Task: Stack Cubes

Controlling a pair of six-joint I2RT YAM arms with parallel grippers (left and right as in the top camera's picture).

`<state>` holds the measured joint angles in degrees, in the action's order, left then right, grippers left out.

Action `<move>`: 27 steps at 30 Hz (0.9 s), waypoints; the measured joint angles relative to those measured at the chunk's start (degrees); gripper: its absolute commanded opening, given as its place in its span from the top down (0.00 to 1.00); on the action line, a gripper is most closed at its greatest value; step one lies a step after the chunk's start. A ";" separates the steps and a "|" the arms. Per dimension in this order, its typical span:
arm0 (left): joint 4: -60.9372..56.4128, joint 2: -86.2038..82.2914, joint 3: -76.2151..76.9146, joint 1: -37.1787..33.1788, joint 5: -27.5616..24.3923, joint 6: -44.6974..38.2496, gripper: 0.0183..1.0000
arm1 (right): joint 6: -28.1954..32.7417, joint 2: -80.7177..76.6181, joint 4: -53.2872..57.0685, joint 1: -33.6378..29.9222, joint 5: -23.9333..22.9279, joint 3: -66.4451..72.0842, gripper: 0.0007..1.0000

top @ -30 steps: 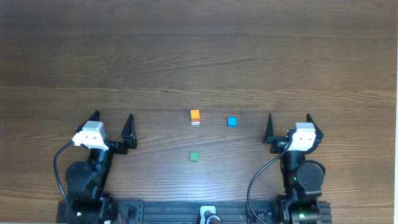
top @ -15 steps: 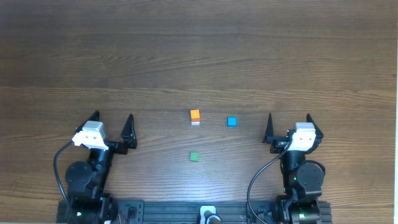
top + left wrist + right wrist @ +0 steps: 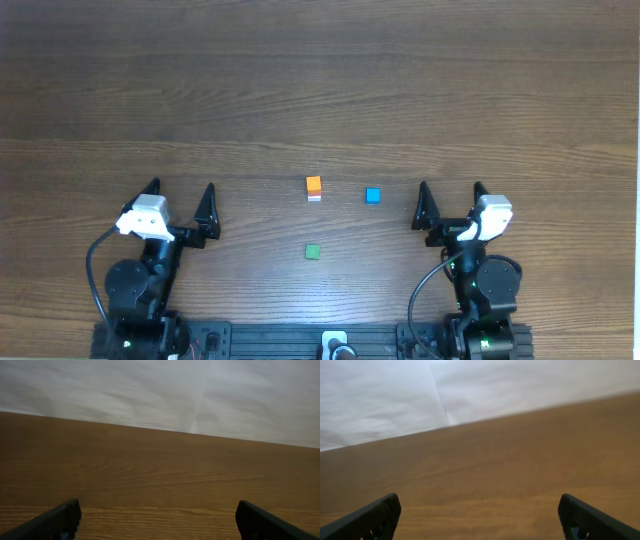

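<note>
My left tool (image 3: 181,186) & right tool (image 3: 449,187) are both spread wide, at the near L & R of the brown wood-grain counter (image 3: 320,90). Mid-counter, a small orange cube (image 3: 313,183) sits on a white block (image 3: 314,198), w/ a small blue cube (image 3: 373,195) near its right & a small green cube (image 3: 312,252) nearer me.

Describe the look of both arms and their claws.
Both arms are black, each with a white wrist housing and a looping black cable. The left claw and right claw are black, two-pronged and pointed.
</note>
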<state>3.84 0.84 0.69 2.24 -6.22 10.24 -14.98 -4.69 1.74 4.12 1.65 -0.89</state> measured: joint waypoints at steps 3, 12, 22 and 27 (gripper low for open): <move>-0.02 0.00 0.00 0.00 0.00 0.00 0.00 | -4.07 -4.76 4.33 0.00 1.29 -3.96 0.01; -0.02 -0.02 0.00 0.00 0.00 0.00 0.00 | -5.60 -22.58 28.94 0.00 2.58 -31.45 0.01; -0.02 -0.11 0.00 0.00 0.00 0.00 0.00 | -8.68 -43.82 58.29 6.64 2.10 -54.88 0.01; -0.02 -0.11 0.00 0.00 0.00 0.00 0.00 | -14.08 -51.47 63.89 18.47 -1.18 -58.51 0.01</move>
<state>3.81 0.73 0.69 2.24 -6.22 10.24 -29.06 -56.16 65.63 22.59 0.47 -59.40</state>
